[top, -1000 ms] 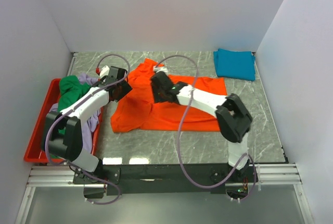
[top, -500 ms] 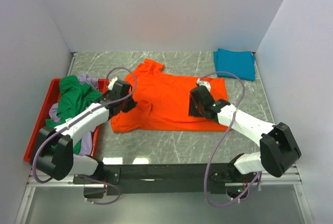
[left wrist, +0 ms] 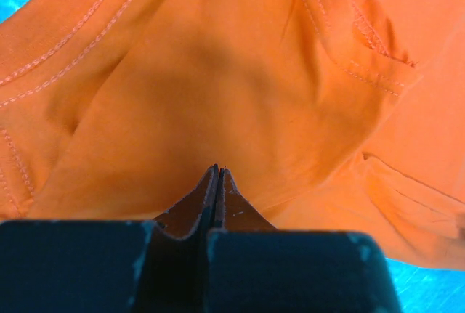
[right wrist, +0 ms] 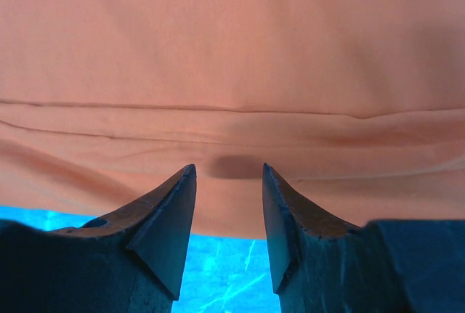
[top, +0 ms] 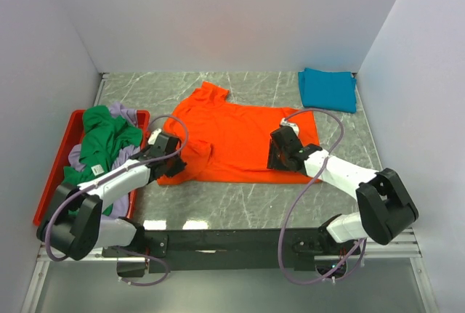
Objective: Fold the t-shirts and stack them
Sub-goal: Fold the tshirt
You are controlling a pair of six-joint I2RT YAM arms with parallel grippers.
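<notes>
The bright orange t-shirt (top: 232, 135) lies spread on the marble table, collar toward the left. My left gripper (top: 176, 164) sits at its near left corner with the jaws pressed together; in the left wrist view their tips (left wrist: 218, 169) pinch the orange cloth (left wrist: 232, 73), which puckers around them. My right gripper (top: 278, 159) hovers over the shirt's near right edge; its fingers (right wrist: 229, 171) stand apart above the edge (right wrist: 232, 131) with nothing between them. A folded teal-blue t-shirt (top: 328, 89) lies at the back right. Green (top: 102, 139) and pale lavender (top: 129, 115) shirts are heaped in the tray.
The shallow red tray (top: 45, 198) stands along the left wall. White walls close in the table on three sides. Bare marble (top: 247, 200) runs between the orange shirt's near edge and the arm bases.
The left gripper slid toward the near left corner of the orange shirt and closed there. The right arm swung from the shirt's middle to its near right edge, and the shirt now lies flatter.
</notes>
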